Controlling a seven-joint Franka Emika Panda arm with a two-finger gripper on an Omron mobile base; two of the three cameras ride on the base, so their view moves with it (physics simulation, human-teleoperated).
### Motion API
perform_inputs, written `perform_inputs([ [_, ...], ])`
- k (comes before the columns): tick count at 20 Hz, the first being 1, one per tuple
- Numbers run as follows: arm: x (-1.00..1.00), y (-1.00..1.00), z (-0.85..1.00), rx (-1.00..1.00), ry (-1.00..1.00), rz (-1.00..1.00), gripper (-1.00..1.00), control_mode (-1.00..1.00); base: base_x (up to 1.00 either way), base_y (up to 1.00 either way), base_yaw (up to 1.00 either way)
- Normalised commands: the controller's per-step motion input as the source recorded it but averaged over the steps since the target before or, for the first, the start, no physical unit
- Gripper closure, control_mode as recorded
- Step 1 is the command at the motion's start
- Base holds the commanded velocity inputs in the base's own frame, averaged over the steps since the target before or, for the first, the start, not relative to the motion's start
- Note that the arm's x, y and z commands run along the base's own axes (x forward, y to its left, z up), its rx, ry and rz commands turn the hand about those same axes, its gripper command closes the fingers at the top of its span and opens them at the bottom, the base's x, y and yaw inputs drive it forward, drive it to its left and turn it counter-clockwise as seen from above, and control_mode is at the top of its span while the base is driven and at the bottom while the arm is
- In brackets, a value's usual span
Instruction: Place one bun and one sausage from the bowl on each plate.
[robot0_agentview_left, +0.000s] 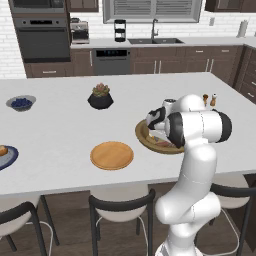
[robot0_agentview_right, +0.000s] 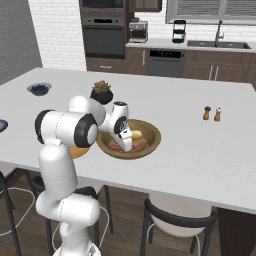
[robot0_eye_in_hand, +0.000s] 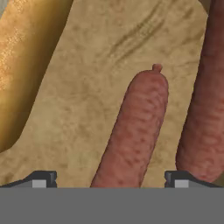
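Note:
The wooden bowl (robot0_agentview_right: 153, 131) sits on the counter with my gripper (robot0_agentview_right: 125, 144) lowered into it. In the hand view my gripper (robot0_eye_in_hand: 110, 179) is open, and a reddish sausage (robot0_eye_in_hand: 135, 131) lies lengthwise between its fingertips (robot0_eye_in_hand: 41, 179). A second sausage (robot0_eye_in_hand: 203, 100) lies to the right and a golden bun (robot0_eye_in_hand: 22, 65) to the left, on the bowl's floor (robot0_eye_in_hand: 100, 65). The orange-tan plate (robot0_agentview_left: 112, 155) lies bare, left of the bowl (robot0_agentview_left: 142, 134). At the far left, the grey-blue plate (robot0_agentview_left: 7, 159) carries a bun (robot0_agentview_left: 2, 150).
A black pot with a succulent (robot0_agentview_left: 100, 97) stands behind the orange plate. A small bowl of blueberries (robot0_agentview_left: 21, 103) is at the far left. Two small shakers (robot0_agentview_right: 212, 114) stand to the right of the wooden bowl. Stools line the counter's near edge.

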Motion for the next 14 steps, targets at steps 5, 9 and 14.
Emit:
perform_inputs([
  [5, 0.0, 0.04, -0.39, -0.03, -0.04, -0.06, 1.0, -1.0, 0.0, 0.0, 0.0],
  [9, -0.06, 0.0, 0.03, 0.0, 0.0, 0.0, 1.0, -1.0, 0.0, 0.0, 0.0],
  [14, -0.17, 0.0, 0.91, 0.0, -0.12, -0.08, 1.0, -1.0, 0.0, 0.0, 0.0],
])
